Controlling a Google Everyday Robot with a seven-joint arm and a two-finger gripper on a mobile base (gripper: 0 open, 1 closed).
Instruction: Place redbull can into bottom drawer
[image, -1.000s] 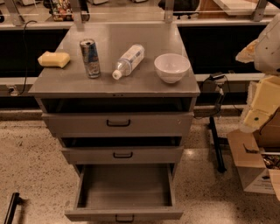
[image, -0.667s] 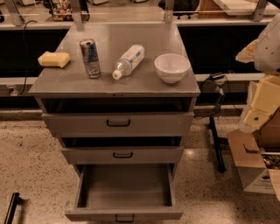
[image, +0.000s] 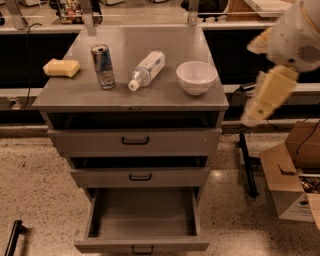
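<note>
A robot's claw (image: 256, 109) is hanging just beyond the right edge of the tabletop (image: 150, 37), well apart from everything on it. It is showing as a pale blur, but it is spread wide.

Nearest it, a white bowl (image: 196, 77) is sitting by the front right corner. A clear bottle (image: 146, 69) is lying on its side around the middle. The redbull can (image: 102, 66) is standing upright toward the front left, and a yellow sponge (image: 61, 67) is lying beside it at the left edge.

Below, the bottom drawer (image: 142, 243) is standing pulled out with nothing showing inside, while the two shallower drawers above are sitting nearly shut.

By this view the task is barely under way. The drawer is waiting open, but reaching across, grasping the can and lowering it in all appear to be ahead.

The arm's upper part is running out of frame at the top right, and the drawer front is being clipped by the lower border.
</note>
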